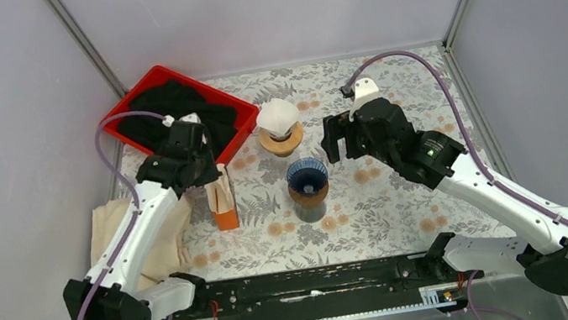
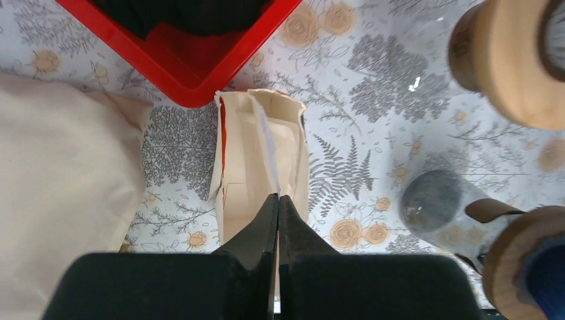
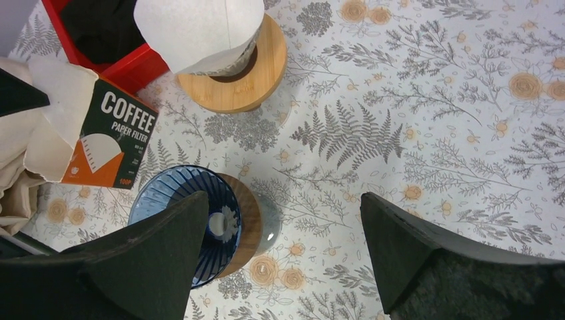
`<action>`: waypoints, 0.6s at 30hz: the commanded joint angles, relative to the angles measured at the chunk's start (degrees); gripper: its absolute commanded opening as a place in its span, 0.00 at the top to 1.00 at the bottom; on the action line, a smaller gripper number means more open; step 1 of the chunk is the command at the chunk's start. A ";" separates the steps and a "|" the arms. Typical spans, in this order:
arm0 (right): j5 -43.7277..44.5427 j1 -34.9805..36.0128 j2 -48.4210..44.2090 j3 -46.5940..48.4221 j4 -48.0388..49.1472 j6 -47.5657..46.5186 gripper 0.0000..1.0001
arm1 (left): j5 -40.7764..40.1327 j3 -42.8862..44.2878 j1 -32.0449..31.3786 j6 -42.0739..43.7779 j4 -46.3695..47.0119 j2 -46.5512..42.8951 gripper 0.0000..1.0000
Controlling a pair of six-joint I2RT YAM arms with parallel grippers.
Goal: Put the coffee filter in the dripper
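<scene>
One blue dripper (image 1: 306, 175), one lined dripper (image 1: 282, 138), one filter box (image 3: 110, 143); left jaws pinch filter sheet (image 2: 268, 143); right jaws open

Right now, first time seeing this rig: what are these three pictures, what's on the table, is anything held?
Two robot arms with two-finger grippers, bolted at the table's near edge. One picture looks down from above; the others come from a camera on each wrist. On the table: red tray with dark cloth, beige cloth, filter box, empty blue dripper, second dripper already holding a white filter. Left gripper is shut, seemingly pinching a paper filter at the box's top. Right gripper hangs open near the blue dripper, holding nothing.
</scene>
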 commanded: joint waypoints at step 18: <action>-16.88 0.39 -1.58 -4.57 18.67 -6.12 0.08 | 18.63 18.05 0.16 5.10 -1.88 -5.22 1.00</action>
